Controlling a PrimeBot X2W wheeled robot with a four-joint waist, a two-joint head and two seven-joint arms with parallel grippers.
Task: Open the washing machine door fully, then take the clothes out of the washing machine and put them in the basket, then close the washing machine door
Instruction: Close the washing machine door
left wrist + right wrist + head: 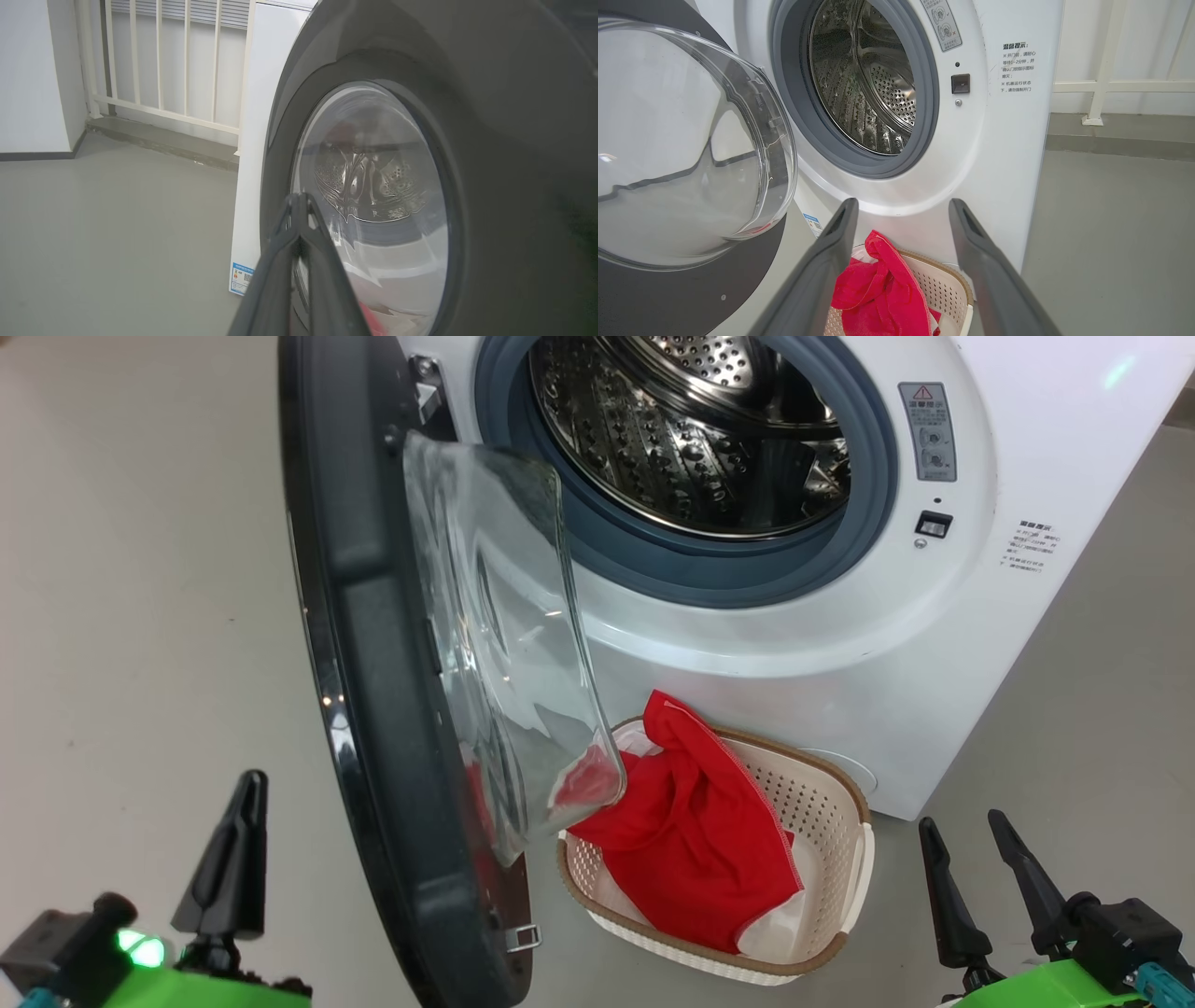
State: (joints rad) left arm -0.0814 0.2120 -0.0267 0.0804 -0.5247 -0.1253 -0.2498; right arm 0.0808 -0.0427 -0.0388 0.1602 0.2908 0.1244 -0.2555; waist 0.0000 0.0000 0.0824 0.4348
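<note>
**A:** Checking left hand, what state?

**B:** Fingers pressed together with nothing between them. In the head view it sits at the lower left, on the outer side of the washing machine door, with a strip of floor showing between the two.

**A:** Any contact with the door?

**B:** No, going by the head view. In the left wrist view the fingertips overlap the edge where the black rim meets the glass window. That view doesn't show whether there's a gap.

**A:** Door position?

**B:** Swung out from the washing machine and nearly edge-on to the head camera. The glass bowl faces the opening, and the steel drum is exposed behind the grey ring.

**A:** Right hand?

**B:** Fingers spread wide, holding nothing. It's at the lower right, to the right of the basket and apart from it. In its own wrist view the basket shows low between the two fingers.

**A:** Clothes?

**B:** Red heap in the basket, with one fold standing up above the back rim. The basket is on the floor, close against the machine front below the opening and just beside the door's lower edge. Neither hand touches the fabric.
</note>
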